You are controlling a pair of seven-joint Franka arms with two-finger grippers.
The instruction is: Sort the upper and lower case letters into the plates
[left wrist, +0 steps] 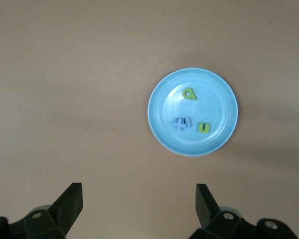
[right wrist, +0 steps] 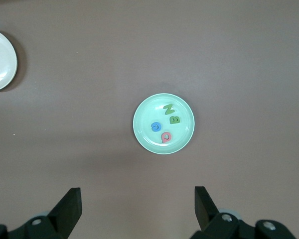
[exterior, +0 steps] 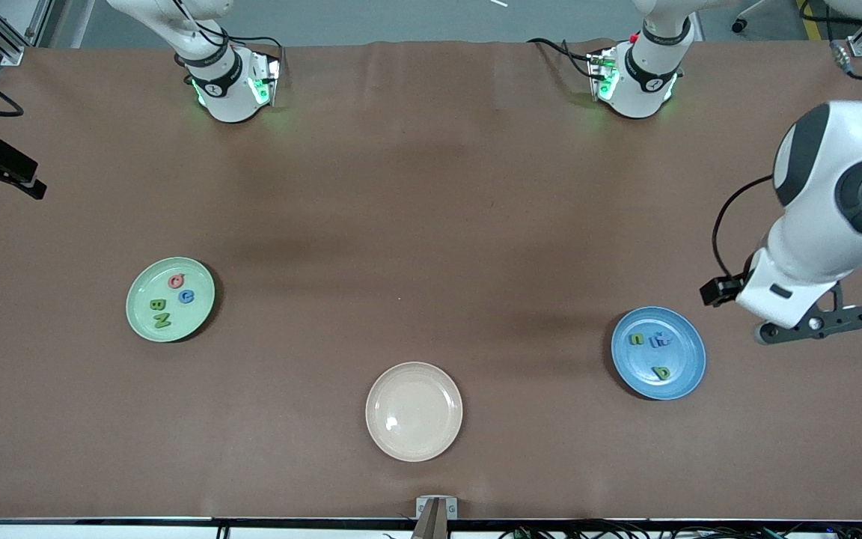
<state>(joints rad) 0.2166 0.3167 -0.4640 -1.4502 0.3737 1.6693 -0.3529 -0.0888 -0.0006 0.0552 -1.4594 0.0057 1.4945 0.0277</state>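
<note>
Mint plate (exterior: 139,323): toward the right arm's end of the table; you see the pink Q (exterior: 175,281), blue G (exterior: 186,296), green B (exterior: 157,305) and N (exterior: 162,321) in it.
Cream plate (exterior: 446,434): nearest the front camera, holds nothing.
Blue plate (exterior: 689,378): lowercase letters (exterior: 658,341) lie in it.
Handling: letters likely light and stiff; pinch across their flat sides.
Right tool (right wrist: 135,211): jaws wide, empty, high over the table.
Left tool (left wrist: 138,209): jaws wide, empty, above the table beside the blue plate.
</note>
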